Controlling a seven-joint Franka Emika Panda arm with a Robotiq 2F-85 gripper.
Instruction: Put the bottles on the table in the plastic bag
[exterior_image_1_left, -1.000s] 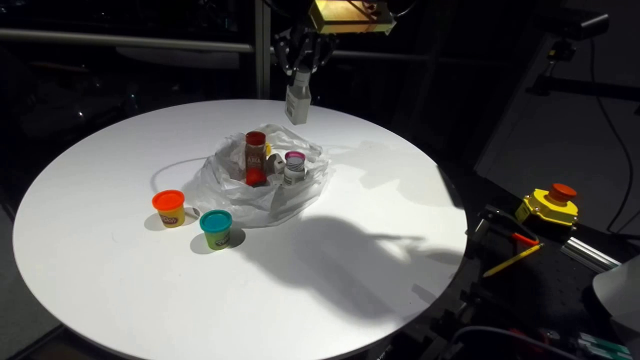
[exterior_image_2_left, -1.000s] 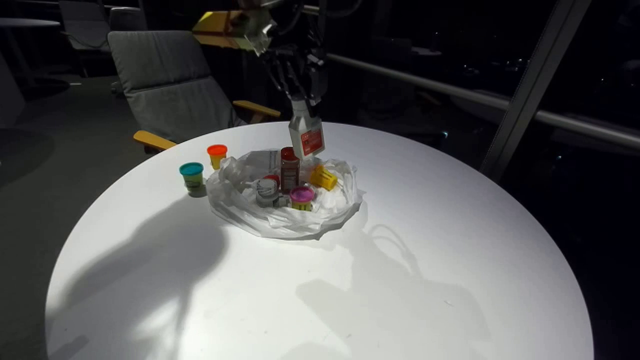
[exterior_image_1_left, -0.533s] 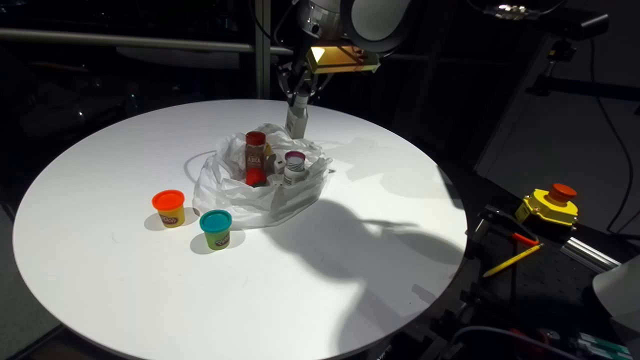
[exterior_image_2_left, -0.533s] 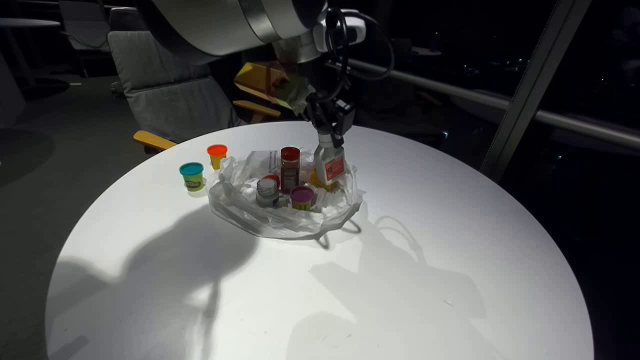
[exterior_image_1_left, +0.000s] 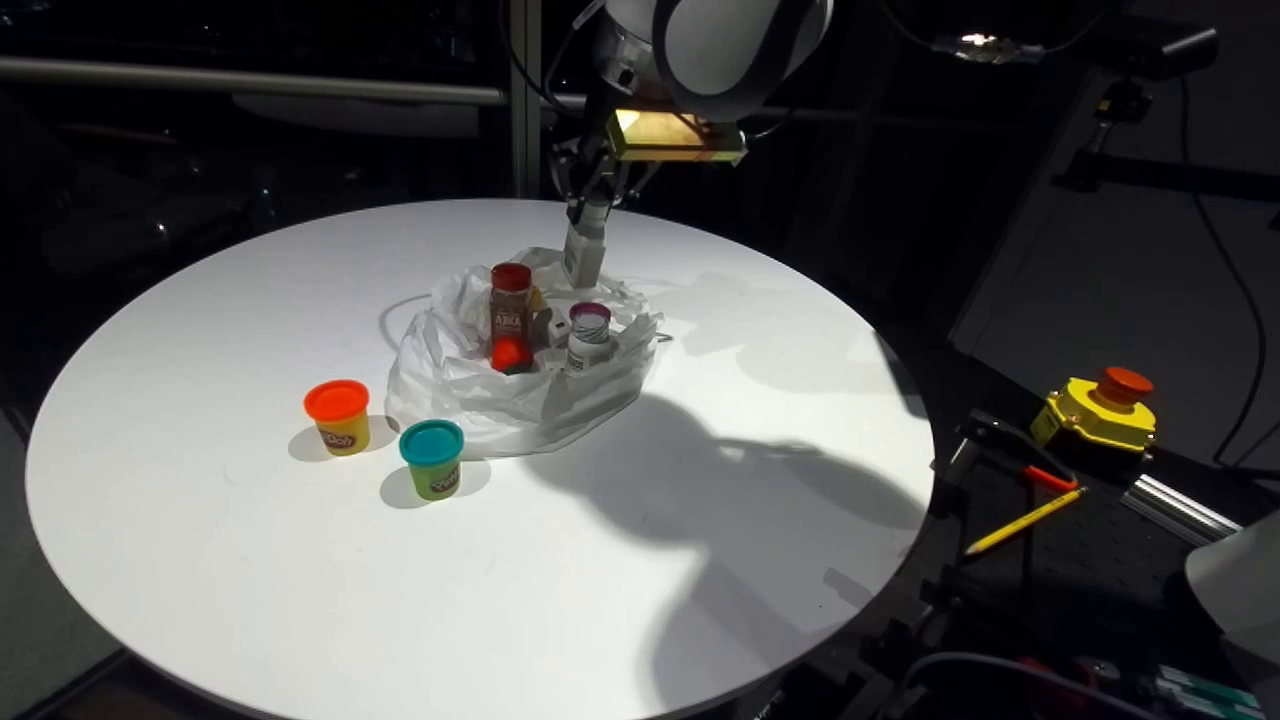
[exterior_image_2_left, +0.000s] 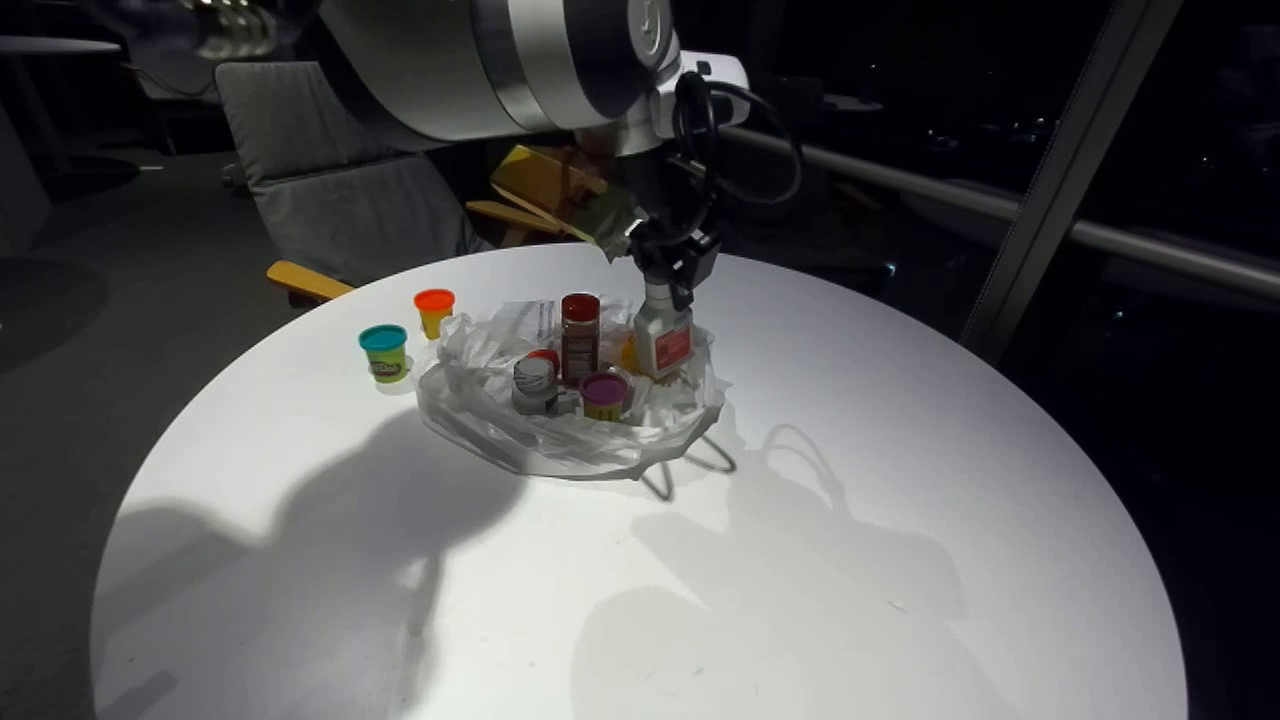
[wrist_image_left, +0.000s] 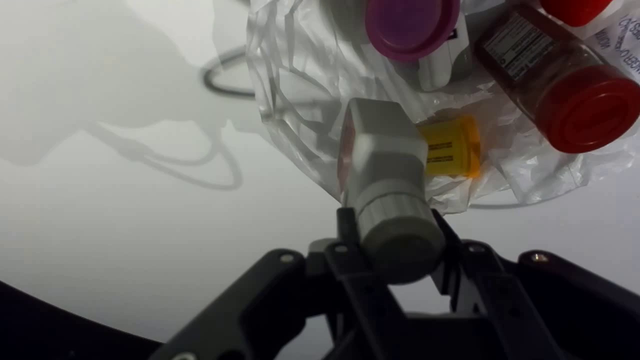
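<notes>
Lower than before, a white bottle (wrist_image_left: 382, 145) hangs beneath the claw (wrist_image_left: 394, 227) clamped round its cap (wrist_image_left: 401, 242); farther off, a tub (exterior_image_1_left: 340, 420) reads "Doh".

Tool (wrist_image_left: 395, 232) downward, 2 fingers (wrist_image_left: 346, 226) tight

"Doh", probably, on orange-lidded tub (exterior_image_1_left: 340, 418).

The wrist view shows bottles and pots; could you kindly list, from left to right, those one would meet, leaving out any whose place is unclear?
White bottle → yellow pot → brown bottle with the red cap
</notes>
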